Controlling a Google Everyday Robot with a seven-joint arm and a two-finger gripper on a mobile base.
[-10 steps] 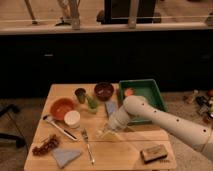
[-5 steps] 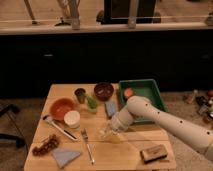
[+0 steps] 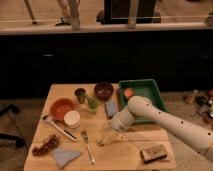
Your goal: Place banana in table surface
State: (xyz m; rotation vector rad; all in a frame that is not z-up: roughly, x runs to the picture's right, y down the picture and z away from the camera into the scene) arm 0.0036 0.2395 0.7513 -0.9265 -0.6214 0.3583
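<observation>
The light wooden plank table surface [image 3: 130, 152] fills the middle of the camera view. My white arm reaches in from the lower right, and my gripper [image 3: 103, 138] hangs low over the table's front middle, just right of the fork [image 3: 87, 146]. A pale yellow elongated shape, the banana [image 3: 105, 131], shows at the gripper, close to the wood. I cannot make out whether it rests on the table or is held just above it.
A green bin [image 3: 150, 90] with a round orange fruit [image 3: 129, 92] stands at the back right. A dark red bowl [image 3: 103, 91], dark cup [image 3: 80, 94], green piece [image 3: 91, 102], blue block [image 3: 111, 108], orange bowl [image 3: 61, 106], white cup [image 3: 72, 119], grapes [image 3: 45, 145], blue napkin [image 3: 65, 156] and brown bar [image 3: 153, 153] lie around.
My gripper has sunk a little toward the tabletop with the pale yellow shape, and the arm has shifted slightly right. The other things have not moved.
</observation>
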